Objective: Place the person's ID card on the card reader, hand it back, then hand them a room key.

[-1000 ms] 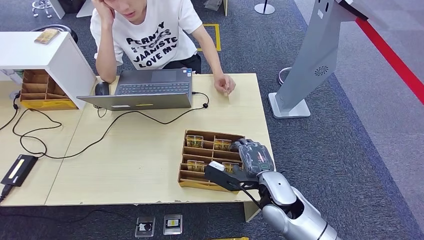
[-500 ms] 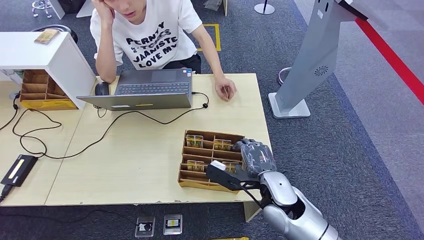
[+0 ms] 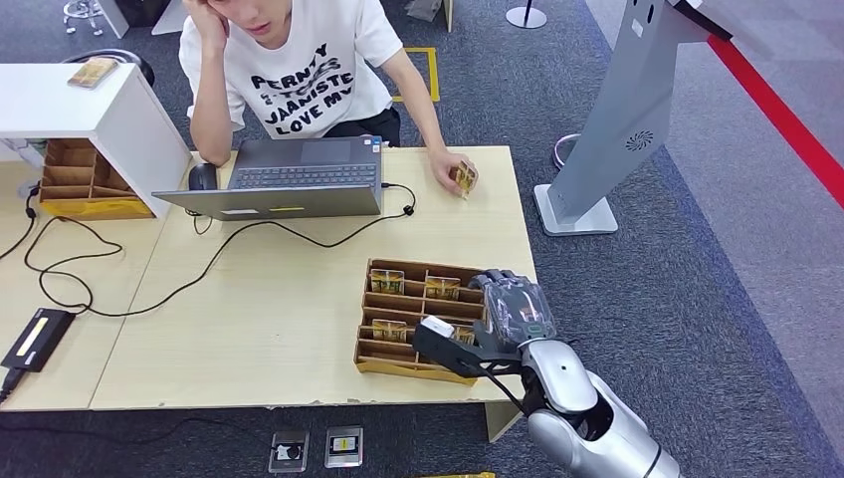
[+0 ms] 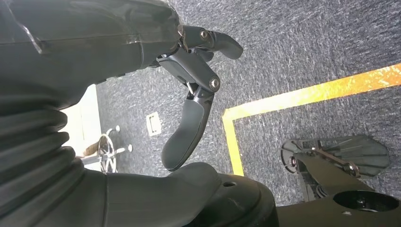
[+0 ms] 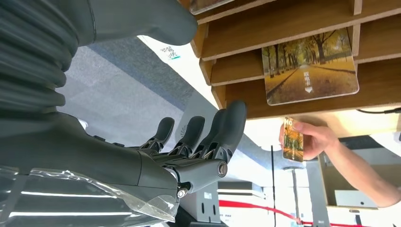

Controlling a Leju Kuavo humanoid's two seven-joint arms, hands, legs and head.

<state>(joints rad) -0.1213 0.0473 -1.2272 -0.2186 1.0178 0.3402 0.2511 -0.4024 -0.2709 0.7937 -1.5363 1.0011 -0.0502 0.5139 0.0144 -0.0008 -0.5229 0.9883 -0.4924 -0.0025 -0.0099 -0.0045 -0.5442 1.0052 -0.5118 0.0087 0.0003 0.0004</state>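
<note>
Your right hand (image 3: 513,309) hovers empty, fingers (image 5: 222,125) loosely spread, at the wooden card tray (image 3: 383,354) on the counter (image 3: 269,309), seemingly placed for a room key (image 5: 309,71), while farther off the person's hand (image 3: 450,171) holds a card (image 3: 463,179).

Head view high above table (image 3: 279,319); right wrist close above card tray (image 5: 302,42), shared; left wrist faces floor (image 4: 307,52)

wooden table (image 3: 299,299), laptop (image 3: 284,179), card tray (image 3: 418,319)
</note>
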